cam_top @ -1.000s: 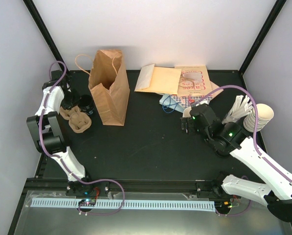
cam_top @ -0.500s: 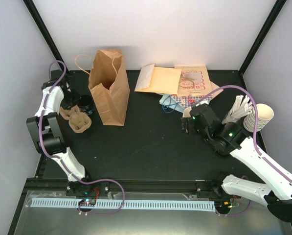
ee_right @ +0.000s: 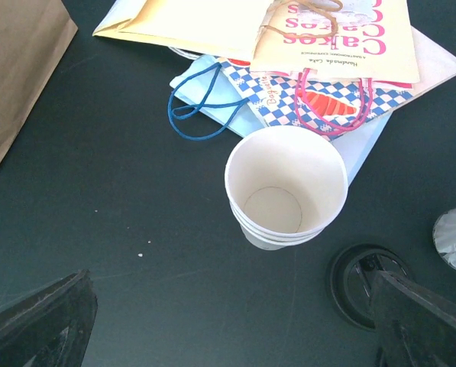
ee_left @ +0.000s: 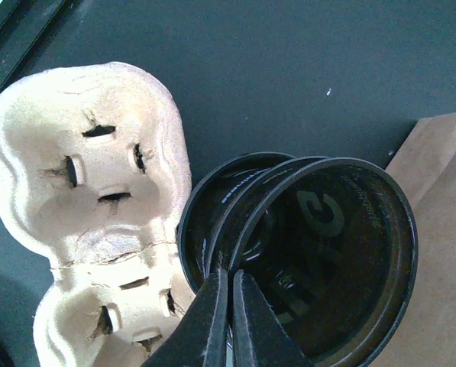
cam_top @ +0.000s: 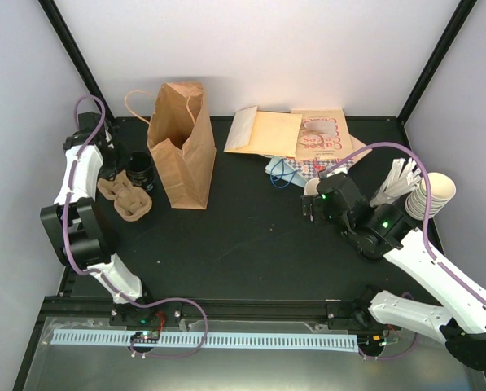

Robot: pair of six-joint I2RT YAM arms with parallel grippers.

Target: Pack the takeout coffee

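**Coffee cup (cam_top: 311, 186) stands lidless by the right arm; left gripper (ee_left: 228, 279) is pinched on a black cup**

From above, the cup sits upright on the black table (cam_top: 243, 244), just beyond the right gripper (cam_top: 308, 210) and near a pile of flat paper bags (cam_top: 295, 134). At the back left a brown paper bag (cam_top: 180, 147) stands open. A pulp cup carrier (cam_top: 127, 198) lies beside it, and the left arm reaches in there. A stack of cream cups (cam_top: 431, 194) rests at the far right.

At the left wrist, the two fingers are pressed together on the rim of a black cup (ee_left: 327, 260), tilted so its inside faces me. More black rims are nested right behind it. The carrier lies to its left, the brown bag at the right edge.

At the right wrist, the fingers stand wide apart with nothing between them. The cup is ahead of them, empty, mouth up. Further rims show beneath its own, so it seems nested in others. A loose lid (ee_right: 361, 284) lies just beside it.
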